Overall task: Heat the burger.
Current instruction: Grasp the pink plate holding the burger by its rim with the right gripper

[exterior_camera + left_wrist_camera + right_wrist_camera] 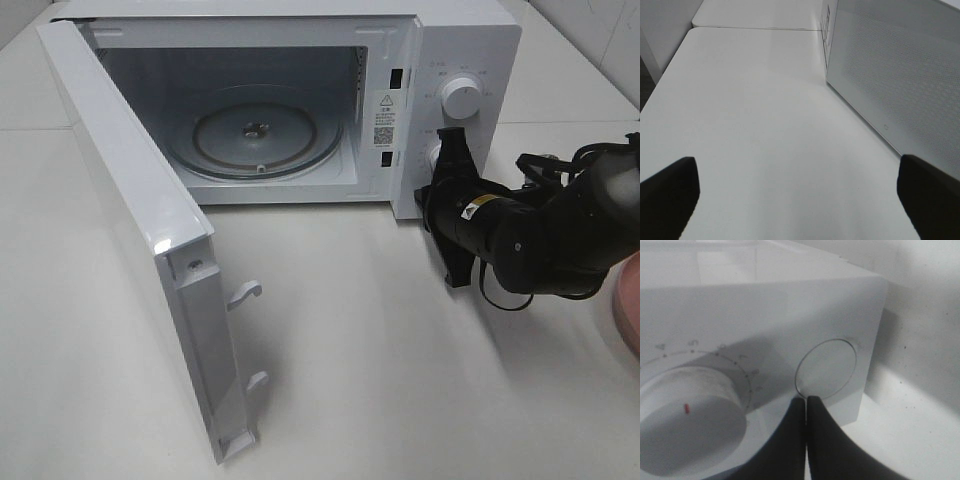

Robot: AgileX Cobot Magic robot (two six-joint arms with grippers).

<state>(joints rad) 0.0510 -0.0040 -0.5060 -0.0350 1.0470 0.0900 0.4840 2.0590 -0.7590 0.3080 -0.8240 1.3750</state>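
white bench [380,340] carries a white microwave oven [470,40], door open. right pincer [806,401] clenched, tips at its flat round button [826,367]. left pincer [797,165] released over bench. burger: place cannot be told.

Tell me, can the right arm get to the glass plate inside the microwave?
Probably yes. The door stands wide open and the glass plate lies bare. The right pincer, shut, sits at the control panel, just beside the opening. Nothing looks to be in the way.
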